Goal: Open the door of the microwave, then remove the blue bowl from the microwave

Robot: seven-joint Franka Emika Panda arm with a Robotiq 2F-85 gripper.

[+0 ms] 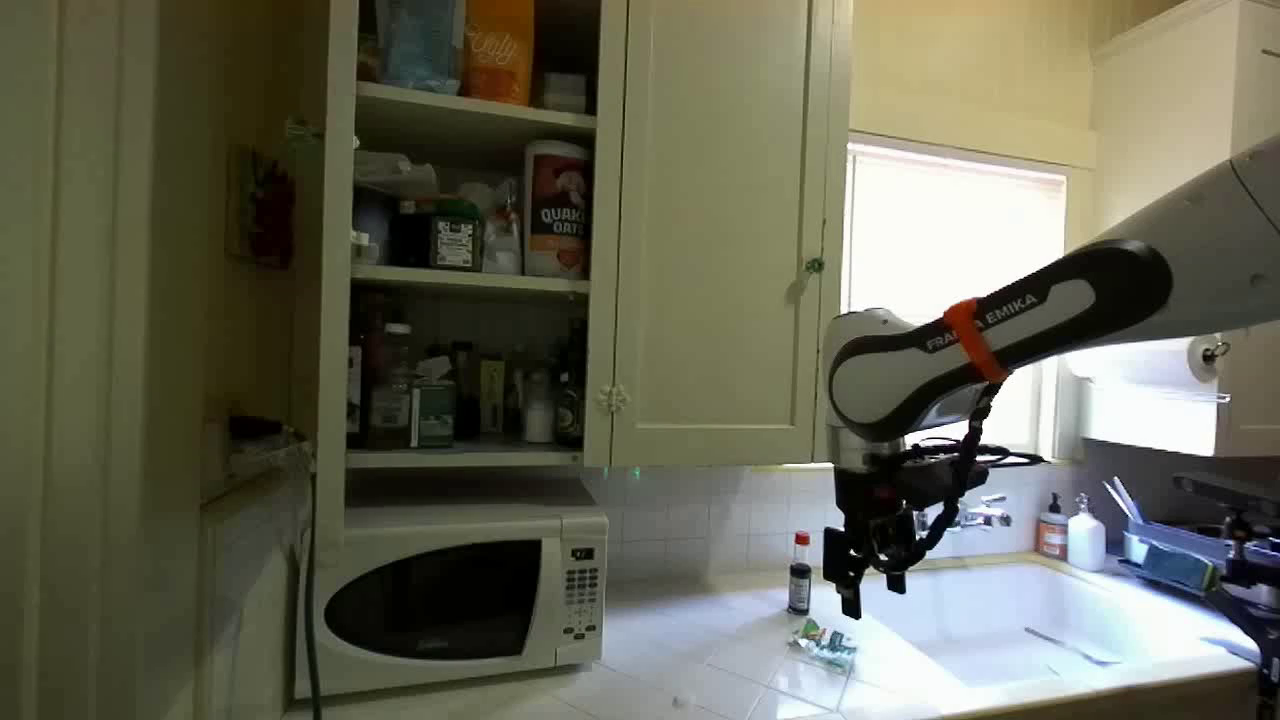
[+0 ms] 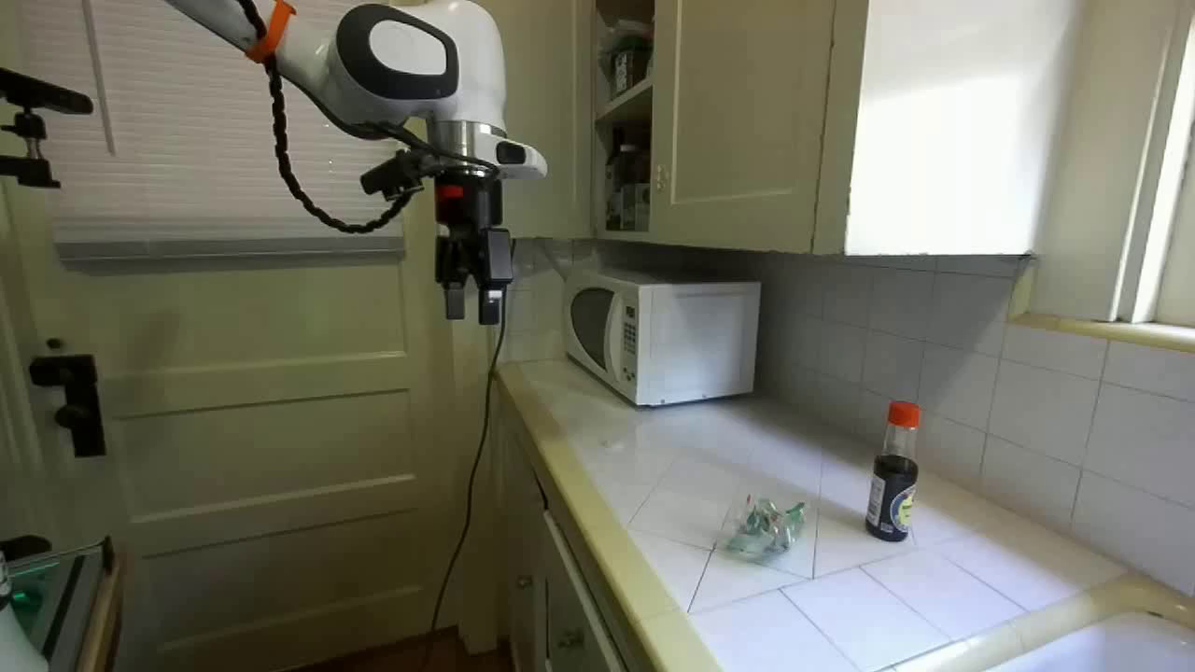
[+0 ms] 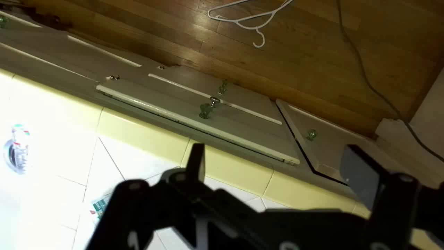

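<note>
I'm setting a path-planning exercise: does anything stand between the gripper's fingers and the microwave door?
Nothing visible does. The open fingers hang in the air, apart from the shut microwave door; the red-capped bottle and crumpled wrapper are down on the counter, toward the sink, seemingly off that path.

The door (image 1: 438,602) hides the inside of the microwave (image 2: 665,338) (its window (image 2: 591,324) too dark)

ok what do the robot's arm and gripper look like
The arm is white and rounded with black panels, one lettered FRANKA EMIKA, partly hidden by an orange strap. A black twisted cable hangs alongside. Below a silver collar, the gripper is black with a red patch and two blocky fingers, one showing a grey inner face in the wrist view.
</note>
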